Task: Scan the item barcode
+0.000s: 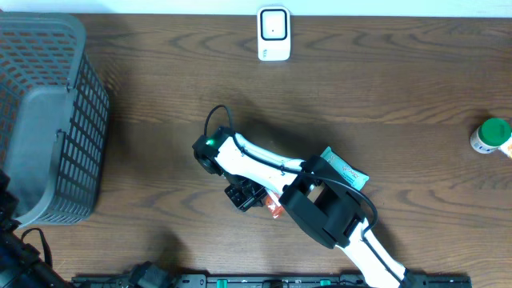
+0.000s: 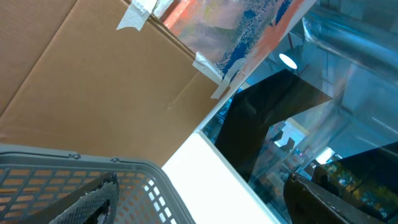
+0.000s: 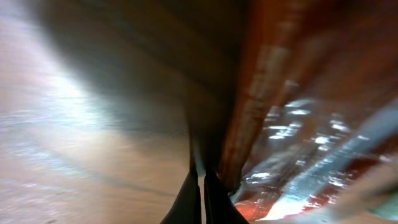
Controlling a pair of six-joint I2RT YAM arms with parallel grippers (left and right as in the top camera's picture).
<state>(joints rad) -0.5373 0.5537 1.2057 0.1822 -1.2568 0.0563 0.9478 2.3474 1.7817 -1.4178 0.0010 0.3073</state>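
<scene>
At mid-table under my right arm lies the red-and-teal packet (image 1: 348, 170), right gripper (image 3: 203, 186) closed at its red end, grip unclear to me, so I want a firm edge pinch before turning its barcode toward the white scanner (image 1: 273, 34).

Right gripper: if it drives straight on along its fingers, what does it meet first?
Probably the wooden table, right beside the edge of the red packet. The shut right gripper points at that seam; the wrist view is blurred, so it could clip the packet first.
</scene>
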